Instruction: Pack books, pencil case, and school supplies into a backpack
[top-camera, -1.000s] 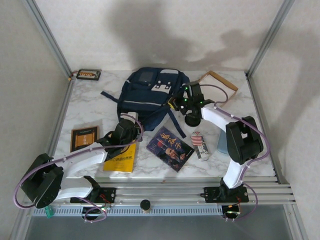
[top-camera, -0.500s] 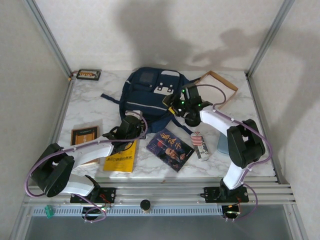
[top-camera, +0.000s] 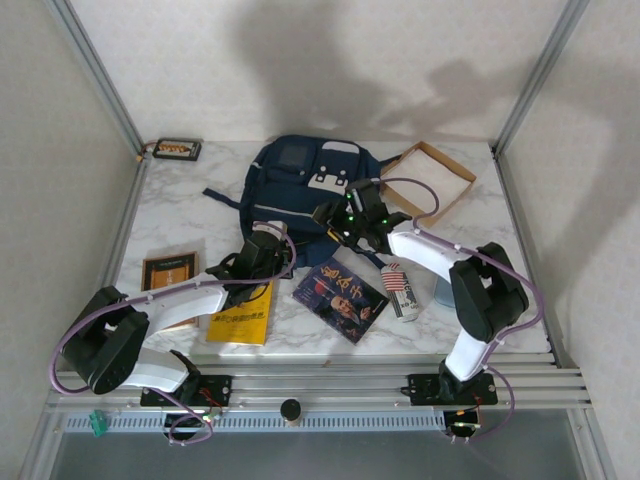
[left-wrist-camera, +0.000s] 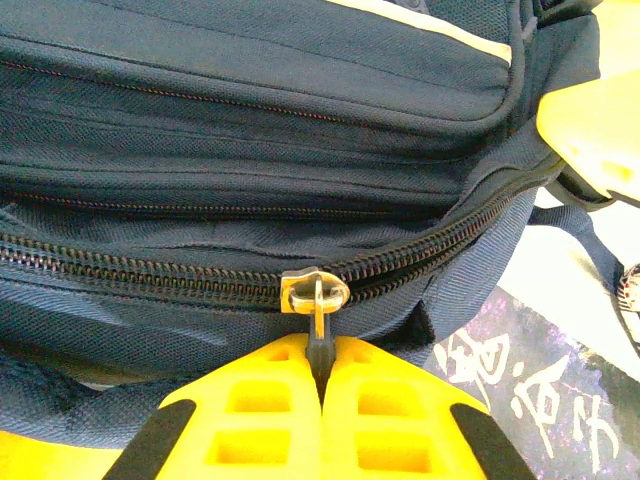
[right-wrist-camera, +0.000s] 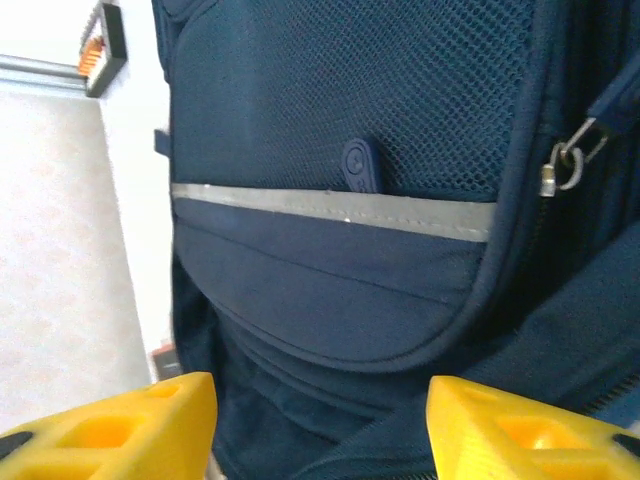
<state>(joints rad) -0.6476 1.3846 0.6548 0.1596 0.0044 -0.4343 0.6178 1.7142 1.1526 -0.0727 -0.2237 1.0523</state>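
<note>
The navy backpack (top-camera: 300, 185) lies flat at the back middle of the table. My left gripper (top-camera: 268, 245) is at its near edge, shut on the black tab of the zipper pull (left-wrist-camera: 318, 300) of a partly open zipper. My right gripper (top-camera: 335, 215) hovers open over the backpack's near right corner, its fingers (right-wrist-camera: 130, 420) wide apart above the front pocket (right-wrist-camera: 330, 270) with nothing between them. The yellow book (top-camera: 240, 318), dark blue book (top-camera: 340, 290) and brown book (top-camera: 168, 275) lie on the table in front. A white striped cylinder (top-camera: 400, 290) lies right of them.
A shallow cardboard tray (top-camera: 432, 178) sits at the back right. A small dark tray with orange items (top-camera: 178, 150) is in the back left corner. A pale blue object (top-camera: 443, 285) stands by the right arm. Metal frame posts border the table.
My right gripper has opened and slid left over the backpack, uncovering the cardboard tray. My left arm moved a little right along the backpack's edge and has since held still, gripper shut.
</note>
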